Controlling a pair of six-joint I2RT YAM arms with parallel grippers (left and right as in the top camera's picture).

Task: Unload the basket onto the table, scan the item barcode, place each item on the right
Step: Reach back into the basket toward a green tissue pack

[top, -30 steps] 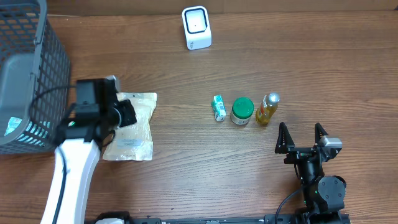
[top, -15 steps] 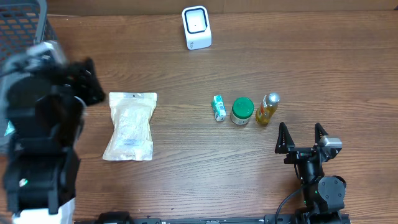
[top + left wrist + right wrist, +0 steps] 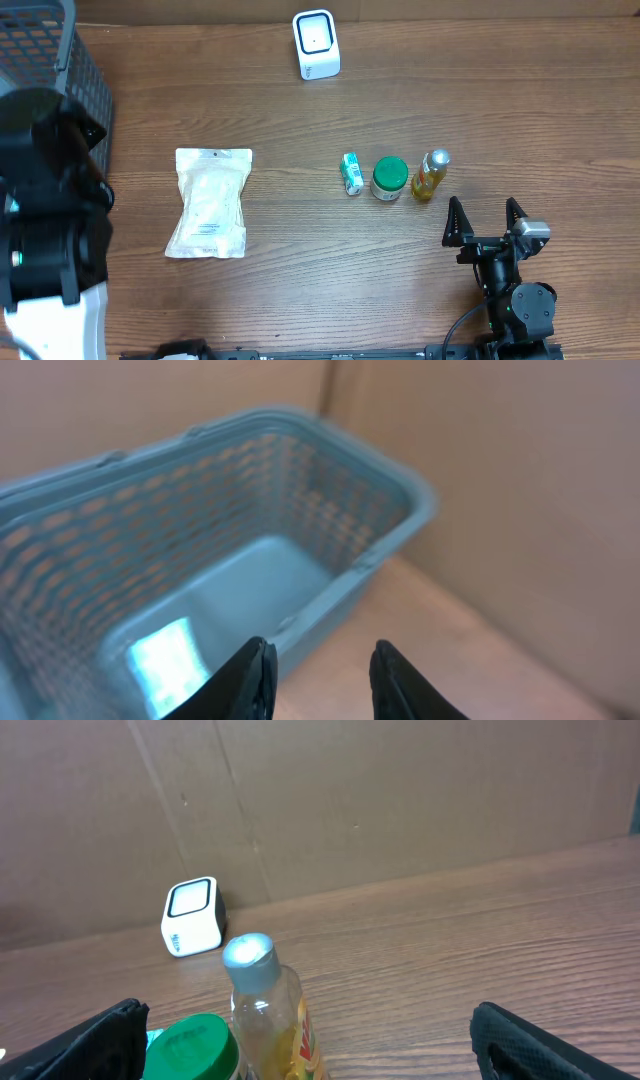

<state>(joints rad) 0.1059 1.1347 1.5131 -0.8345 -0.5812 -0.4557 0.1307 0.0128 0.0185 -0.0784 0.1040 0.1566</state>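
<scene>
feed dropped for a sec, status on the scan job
Left gripper open, empty, aimed at basket. Right gripper open, empty, near bottle. Pouch flat on table, unheld. Nothing between it and scanner.

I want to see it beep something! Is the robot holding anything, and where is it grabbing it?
Nothing is held. The left fingers stand apart facing the basket, and the right fingers are open, both empty.

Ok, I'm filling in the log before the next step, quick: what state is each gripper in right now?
Left gripper: open, fingers apart, holding nothing.
Right gripper: open wide, holding nothing.
</scene>
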